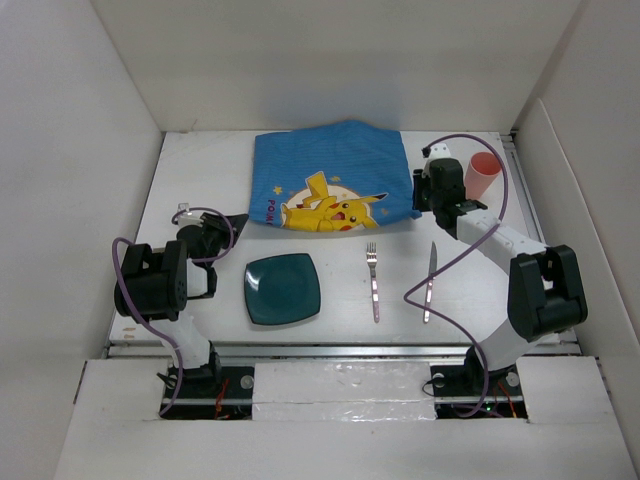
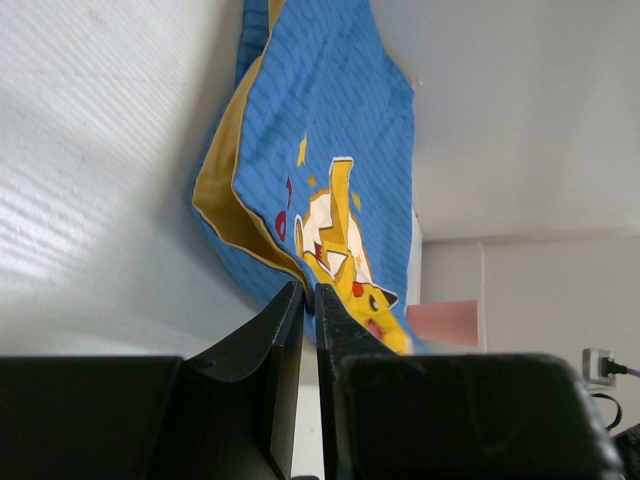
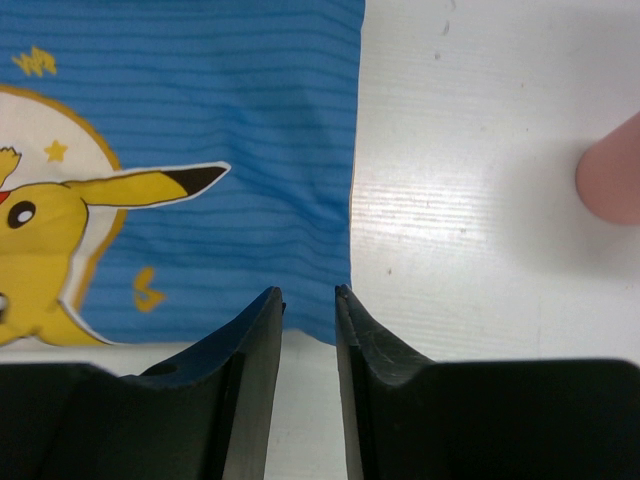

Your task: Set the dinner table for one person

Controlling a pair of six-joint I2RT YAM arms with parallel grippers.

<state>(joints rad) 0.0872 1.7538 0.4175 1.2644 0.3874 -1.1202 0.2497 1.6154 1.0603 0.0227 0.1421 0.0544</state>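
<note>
A blue cartoon-printed cloth [image 1: 330, 182] lies at the back middle of the white dinner table [image 1: 200, 165]. In front of it sit a teal square plate [image 1: 282, 288], a fork [image 1: 373, 281] and a knife [image 1: 430, 282]. My left gripper [image 1: 238, 219] points at the cloth's left corner [image 2: 320, 120]. Its jaws [image 2: 308, 287] are a narrow crack apart with nothing between them. My right gripper [image 1: 421, 196] is at the cloth's right corner [image 3: 200, 100]. That gripper [image 3: 309, 291] is open, and the corner lies just past its tips.
A pink cup [image 1: 483, 176] stands at the back right, close to my right arm; it shows at the right edge of the right wrist view [image 3: 612, 180]. White panels wall the table on the left, back and right.
</note>
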